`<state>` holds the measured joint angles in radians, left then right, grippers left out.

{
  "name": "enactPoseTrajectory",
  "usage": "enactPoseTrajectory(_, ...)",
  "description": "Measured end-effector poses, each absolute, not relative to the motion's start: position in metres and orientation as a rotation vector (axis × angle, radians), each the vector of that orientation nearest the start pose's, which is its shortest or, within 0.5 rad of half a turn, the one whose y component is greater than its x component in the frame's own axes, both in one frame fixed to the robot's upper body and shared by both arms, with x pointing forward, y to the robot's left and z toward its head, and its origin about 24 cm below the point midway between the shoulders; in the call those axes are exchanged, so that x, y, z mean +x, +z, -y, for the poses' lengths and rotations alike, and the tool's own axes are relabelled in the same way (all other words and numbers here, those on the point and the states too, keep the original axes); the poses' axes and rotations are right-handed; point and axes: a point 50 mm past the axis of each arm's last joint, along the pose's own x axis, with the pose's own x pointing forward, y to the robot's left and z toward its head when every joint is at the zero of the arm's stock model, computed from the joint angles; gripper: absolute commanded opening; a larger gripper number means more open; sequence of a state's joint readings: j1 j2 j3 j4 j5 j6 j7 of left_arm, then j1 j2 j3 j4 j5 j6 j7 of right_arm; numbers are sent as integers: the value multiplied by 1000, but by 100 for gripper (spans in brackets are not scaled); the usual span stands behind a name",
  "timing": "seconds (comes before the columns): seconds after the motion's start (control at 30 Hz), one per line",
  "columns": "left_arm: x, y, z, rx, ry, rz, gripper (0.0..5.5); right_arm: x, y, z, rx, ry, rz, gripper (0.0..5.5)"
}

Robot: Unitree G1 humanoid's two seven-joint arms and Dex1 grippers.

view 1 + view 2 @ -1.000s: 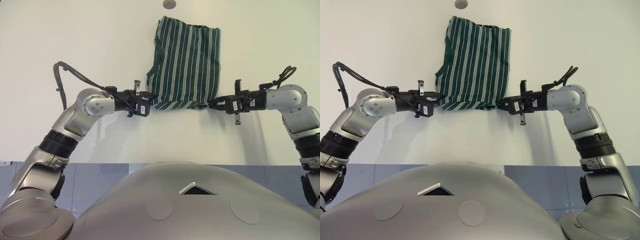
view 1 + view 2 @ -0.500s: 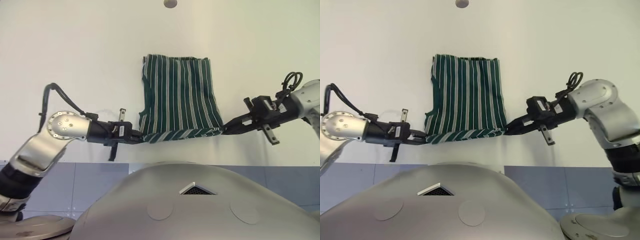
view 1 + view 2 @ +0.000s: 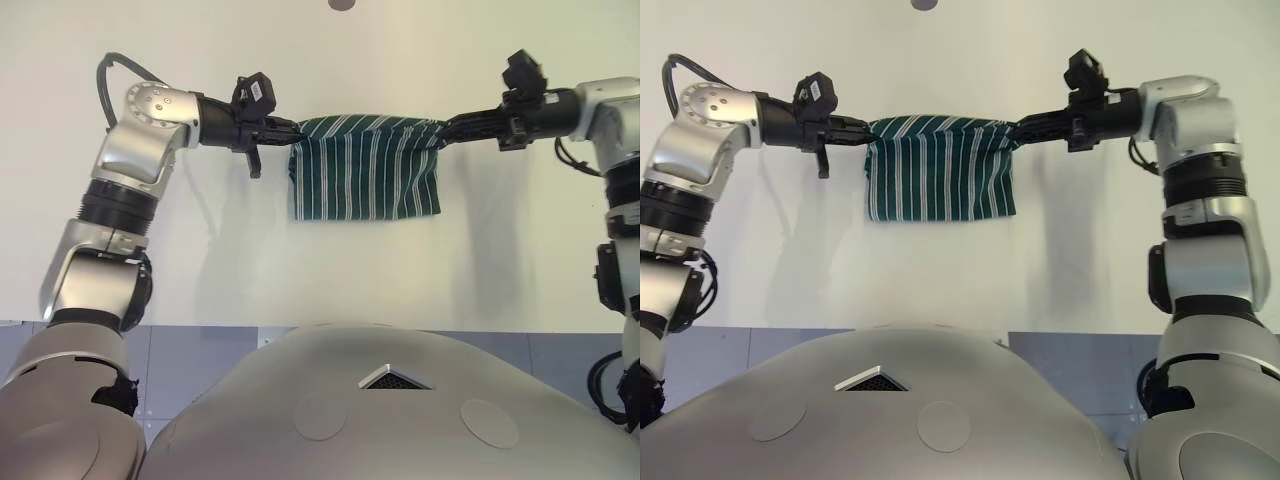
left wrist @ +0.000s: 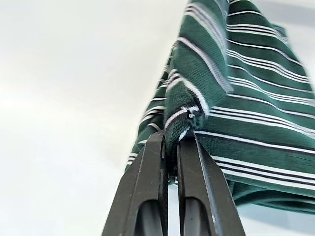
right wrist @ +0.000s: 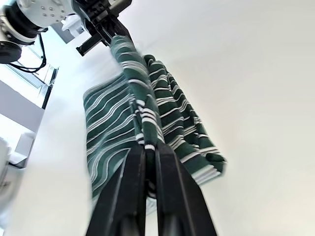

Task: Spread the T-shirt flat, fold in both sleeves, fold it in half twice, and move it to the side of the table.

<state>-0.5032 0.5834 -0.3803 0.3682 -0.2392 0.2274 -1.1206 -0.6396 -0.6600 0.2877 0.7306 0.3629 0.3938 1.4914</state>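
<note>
The green T-shirt (image 3: 365,172) with white stripes is a short folded band in the middle of the white table (image 3: 300,270). Its upper edge is raised and stretched between both grippers. My left gripper (image 3: 292,128) is shut on the shirt's left top corner; in the left wrist view the fingers (image 4: 150,177) pinch a bunched corner of the cloth (image 4: 231,98). My right gripper (image 3: 447,127) is shut on the right top corner, and in the right wrist view the fingers (image 5: 133,182) clamp the striped hem (image 5: 147,113). The lower part of the shirt drapes down to the table.
A small round grey cap (image 3: 341,4) sits in the table at the far edge. The table's near edge (image 3: 200,326) runs just in front of the robot, with grey floor below. Bare white surface lies to both sides of the shirt.
Both grippers, shut on the shirt's near corners, have lifted and carried that edge away from the robot over the rest of the shirt. The shirt now looks about half as long.
</note>
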Motion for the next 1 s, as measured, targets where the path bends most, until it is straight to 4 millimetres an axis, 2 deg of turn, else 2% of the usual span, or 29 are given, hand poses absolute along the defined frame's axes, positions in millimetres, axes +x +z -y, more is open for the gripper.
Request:
enactPoseTrajectory(0.07, 302, 55, -165, 328, -1238, -488, 72, 311, 65, 223, 66, 1253, -664, 83)
enactPoseTrajectory(0.17, 307, 49, -167, 312, -1165, -493, 128, 323, 67, 212, 31, 1184, -564, 144)
enactPoseTrajectory(0.23, 315, 54, -165, 286, -1080, -451, 157, 331, 66, 201, -6, 1122, -490, 180)
enactPoseTrajectory(0.33, 325, 68, -169, 266, -933, -348, 216, 340, 77, 202, -90, 1007, -386, 233)
enactPoseTrajectory(0.37, 323, 77, -163, 234, -964, -274, 241, 342, 80, 206, -102, 959, -367, 233)
enactPoseTrajectory(0.47, 296, 95, -125, 126, -1244, -126, 241, 345, 85, 214, -95, 853, -317, 233)
enactPoseTrajectory(0.53, 277, 79, -105, 99, -1414, -213, 241, 343, 86, 216, -95, 818, -296, 233)
enactPoseTrajectory(0.6, 269, 64, -103, 123, -1474, -340, 241, 338, 78, 210, -93, 831, -307, 233)
enactPoseTrajectory(0.67, 265, 41, -112, 241, -1443, -502, 241, 333, 73, 198, -84, 863, -311, 233)
enactPoseTrajectory(0.7, 265, 36, -117, 294, -1430, -528, 241, 332, 74, 195, -84, 868, -306, 233)
enactPoseTrajectory(0.8, 267, 36, -123, 415, -1384, -514, 241, 329, 74, 192, -82, 857, -297, 233)
enactPoseTrajectory(0.83, 269, 32, -132, 414, -1326, -516, 241, 327, 72, 192, -81, 849, -297, 233)
enactPoseTrajectory(0.9, 276, 29, -158, 378, -1176, -509, 241, 324, 67, 191, -73, 840, -307, 233)
enactPoseTrajectory(1.0, 268, 21, -208, 249, -952, -478, 241, 325, 67, 194, -70, 803, -297, 233)
